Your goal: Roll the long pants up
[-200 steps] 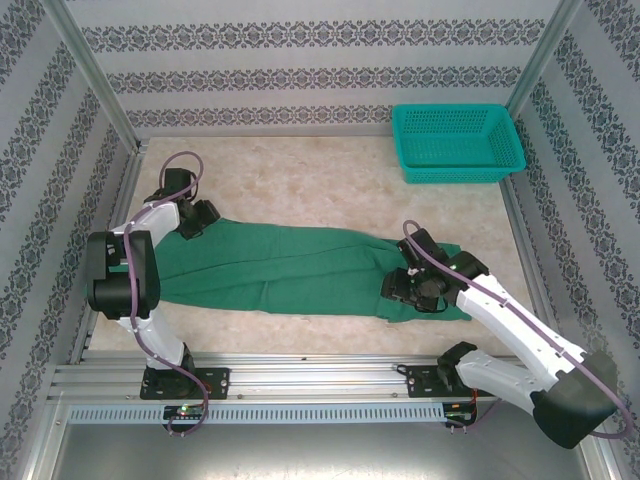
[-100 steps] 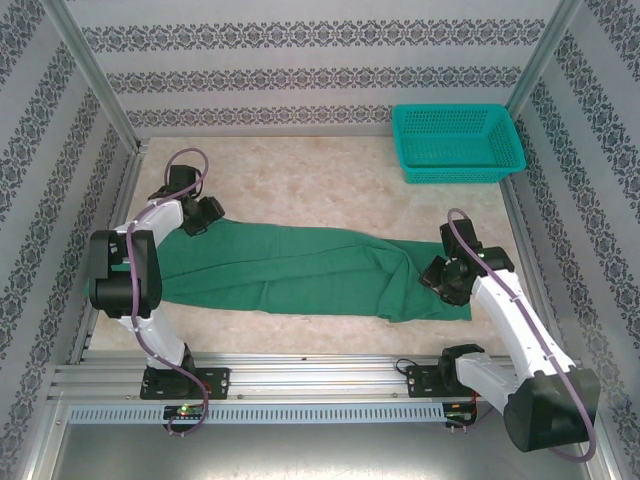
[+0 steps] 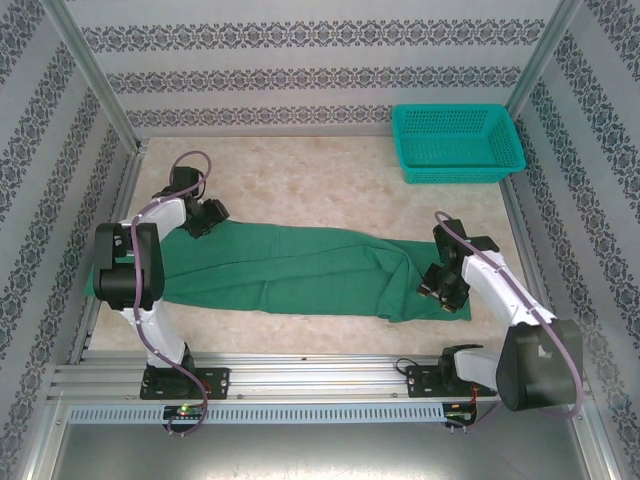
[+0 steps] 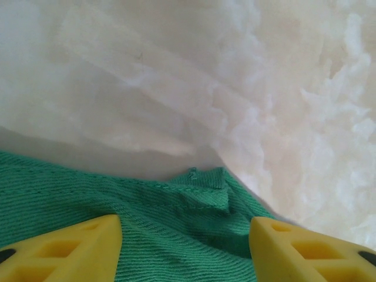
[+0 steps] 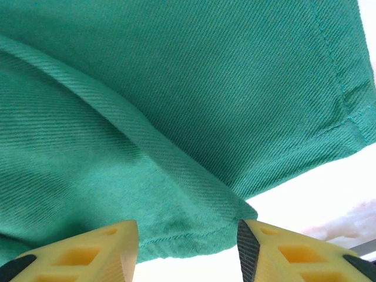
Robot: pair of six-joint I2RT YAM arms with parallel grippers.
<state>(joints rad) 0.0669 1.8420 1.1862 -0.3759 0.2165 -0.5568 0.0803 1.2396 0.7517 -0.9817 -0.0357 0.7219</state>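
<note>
The long pants (image 3: 290,270) lie flat across the near half of the table (image 3: 330,185), seemingly soft and floppy (likely to bunch if dragged), the left claw (image 4: 185,238) open over their far left corner, the right claw (image 5: 187,244) open over the right hem, both probably good holds

The left arm (image 3: 135,265) is being held stretched away from its base, the left gripper (image 3: 205,215) being pointed downward with jaws being held apart. The right arm (image 3: 500,300) is being held bent inward, the right gripper (image 3: 445,285) being pointed down, its yellow fingers (image 5: 82,252) likewise being held parted.
</note>
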